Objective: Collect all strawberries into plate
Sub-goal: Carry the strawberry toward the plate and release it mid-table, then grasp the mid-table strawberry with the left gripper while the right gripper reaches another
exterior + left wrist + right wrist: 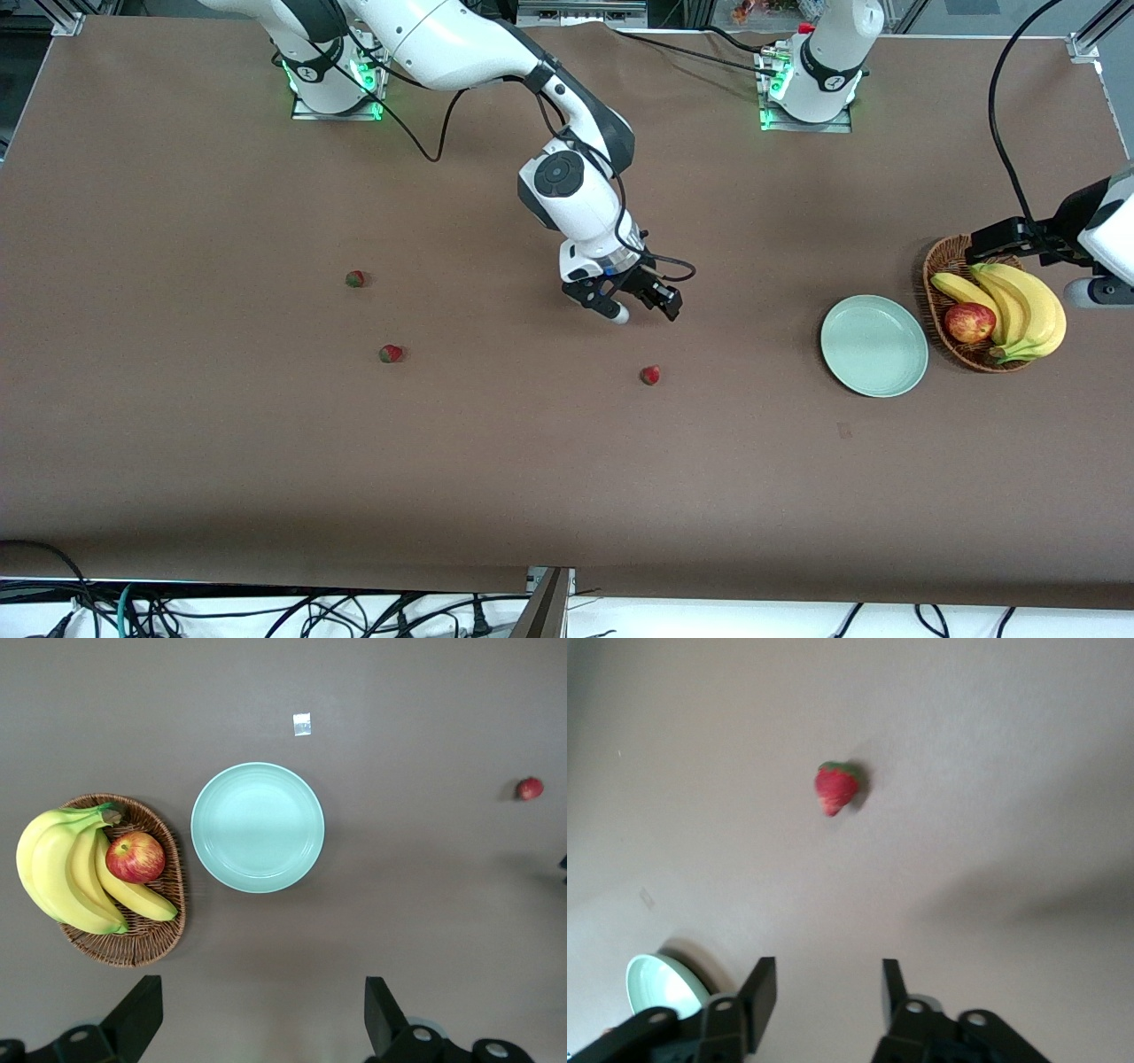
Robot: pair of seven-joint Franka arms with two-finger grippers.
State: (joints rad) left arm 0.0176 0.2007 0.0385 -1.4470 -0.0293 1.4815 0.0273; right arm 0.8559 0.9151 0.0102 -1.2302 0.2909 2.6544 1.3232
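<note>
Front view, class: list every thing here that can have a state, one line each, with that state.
Pale mint-green round plate: empty.
Brown wicker basket: holds yellow bananas and a red apple.
Three small red strawberries: on the table, none on the plate.
Right gripper: open, empty, above the table.
Left gripper: open, empty, moving above the basket.

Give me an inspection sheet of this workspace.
Surface: brown table, small pale mark near plate.
Job's things: three strawberries on table; plate holds nothing.
Clutter: basket beside plate, with bananas and apple.
Grippers: right gripper over table above nearest strawberry, open, holding nothing; left gripper moves above basket and plate, open.
Cables: black cables on arms; tangle along table's near edge.
Surroundings: metal frame at corners.
</note>
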